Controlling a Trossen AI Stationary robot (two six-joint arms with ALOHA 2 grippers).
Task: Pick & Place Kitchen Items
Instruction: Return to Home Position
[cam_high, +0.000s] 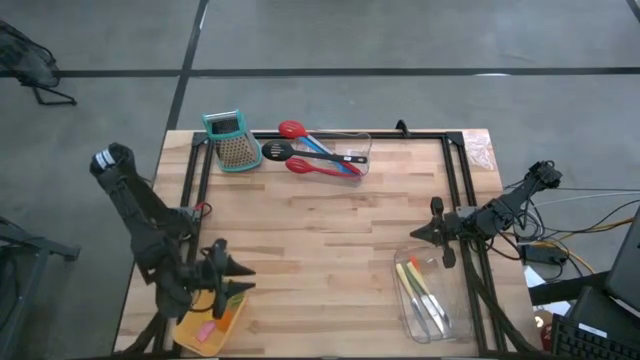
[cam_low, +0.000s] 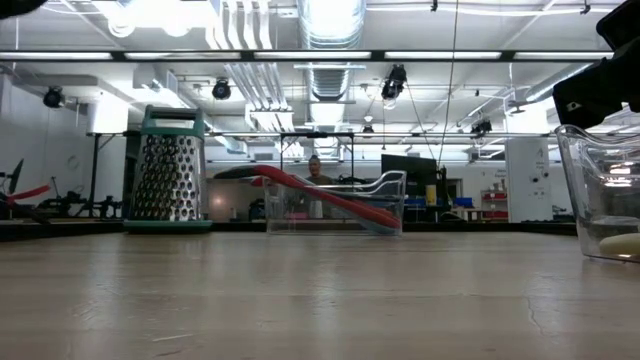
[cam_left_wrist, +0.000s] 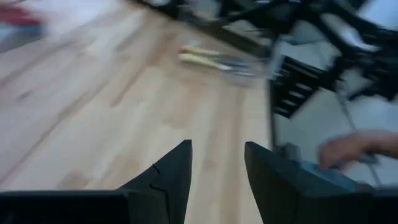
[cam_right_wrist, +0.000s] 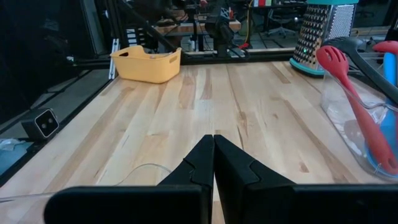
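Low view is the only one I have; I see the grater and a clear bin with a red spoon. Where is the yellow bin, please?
Observer: The yellow bin is on the table, at the corner nearest the left gripper, outside your frame.
Operator: Is that gripper open?
Observer: Yes, it is open and holds nothing.
Operator: And the right one?
Observer: The right gripper is shut on nothing, beside the other clear bin.

the tabletop (cam_high: 330, 230) is pale wood in planks, smooth with a soft sheen. the grater (cam_low: 167, 178) is shiny perforated metal under a teal plastic top. the clear bin (cam_low: 395, 200) is glossy see-through plastic, and the red spoon (cam_right_wrist: 357, 107) looks like glossy plastic too. the yellow bin (cam_right_wrist: 147, 65) looks like matt plastic.
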